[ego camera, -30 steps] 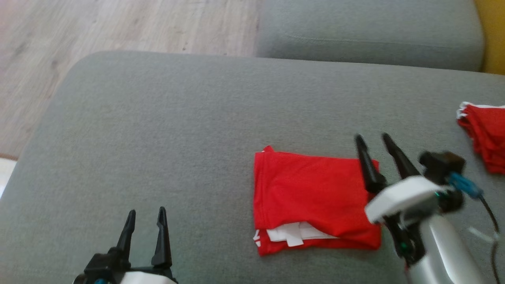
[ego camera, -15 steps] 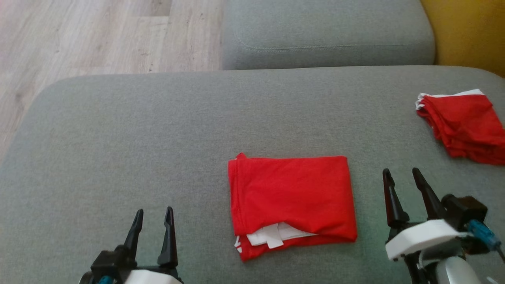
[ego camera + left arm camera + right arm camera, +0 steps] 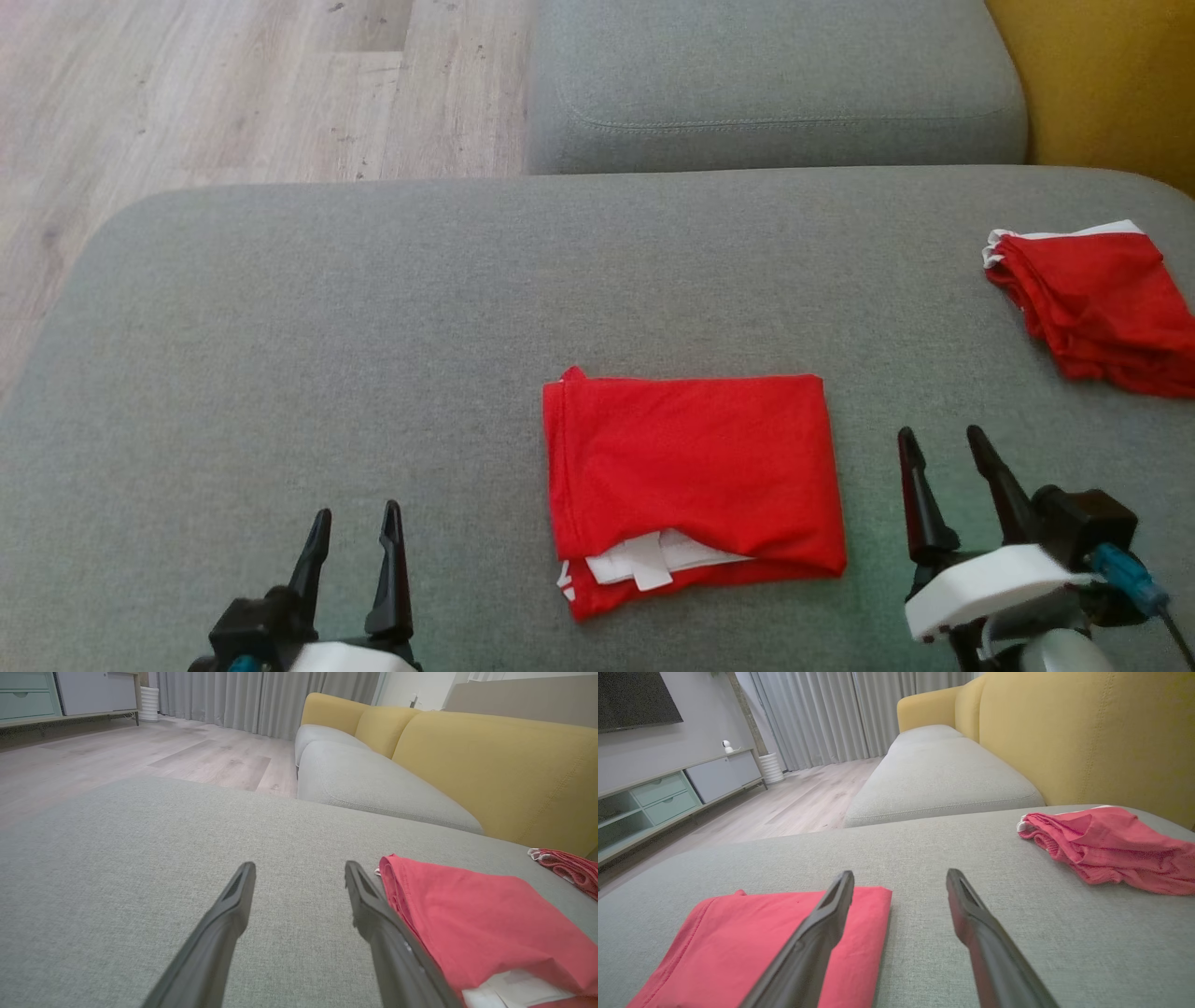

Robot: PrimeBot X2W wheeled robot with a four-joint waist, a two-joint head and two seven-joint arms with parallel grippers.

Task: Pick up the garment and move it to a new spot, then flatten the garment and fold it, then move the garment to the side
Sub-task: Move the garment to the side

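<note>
The folded red garment [image 3: 691, 467] lies between the left claw [image 3: 356, 511] and the right claw [image 3: 938, 431], touching neither; both gape wide, empty.

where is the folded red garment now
In the head view, the folded red garment lies flat on the grey cushion, between the left gripper and the right gripper, nearer the right one.

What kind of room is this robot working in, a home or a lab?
Most likely a home living room: a grey sofa with yellow backrests, a low media cabinet beneath a dark wall screen, and floor-length curtains.
</note>
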